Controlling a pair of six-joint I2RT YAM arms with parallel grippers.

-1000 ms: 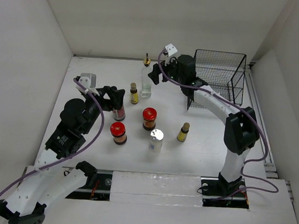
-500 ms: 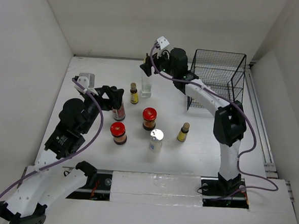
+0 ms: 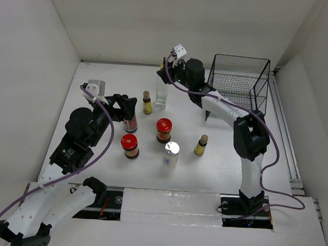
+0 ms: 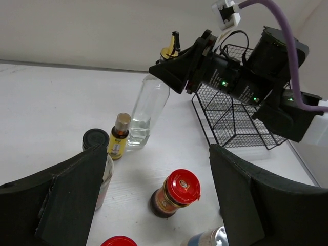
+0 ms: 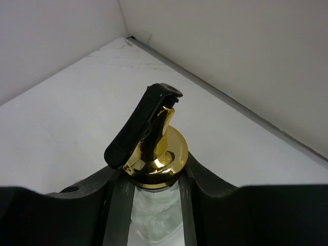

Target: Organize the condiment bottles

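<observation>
Right wrist view shows the right gripper (image 5: 154, 190) clamped on the tall clear bottle (image 5: 154, 223) just under its gold spout (image 5: 156, 154), standing just left of the wire basket (image 3: 241, 58), likely for lifting; the left gripper (image 4: 159, 148) hangs open.

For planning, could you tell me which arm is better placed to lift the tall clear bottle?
Right: the right gripper hugs the tall clear bottle below its gold spout; the left gripper is open by the dark bottle.
</observation>
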